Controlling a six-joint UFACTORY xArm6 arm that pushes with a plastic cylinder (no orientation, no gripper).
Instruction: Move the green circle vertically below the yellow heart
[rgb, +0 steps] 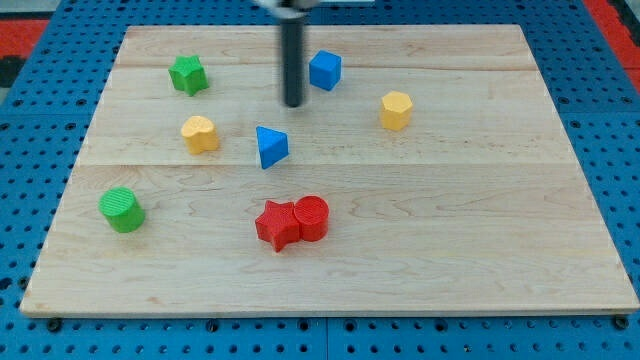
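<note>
In the camera view, the green circle (122, 209) stood near the tabletop's (480, 220) left edge, toward the bottom-left corner. It was a short cylinder standing on its flat end, round face up, so it had no long axis across the tabletop and pointed no particular way.

The yellow heart (199, 133) lay up and to the right of the green circle, well apart from it, in the left half of the tabletop.

My tip (292, 104) rested on the wood in the upper middle of the tabletop, the rod rising straight toward the top edge. The arm carried no jaws, only this bare rod, and it had hold of nothing. The green circle was well apart from my tip, down and far to the left of it. The yellow heart was nearer, to the left and slightly lower.

A blue cube (325, 70) sat just to the right of the rod, above my tip. A blue triangle (270, 146) lay just below my tip, slightly left. A green star (188, 74) stood near the top-left corner. A yellow hexagon (396, 110) lay right of centre. A red star (277, 224) and a red circle (312, 217) touched each other at the lower middle.

No containers showed; every block lay directly on the tabletop.
</note>
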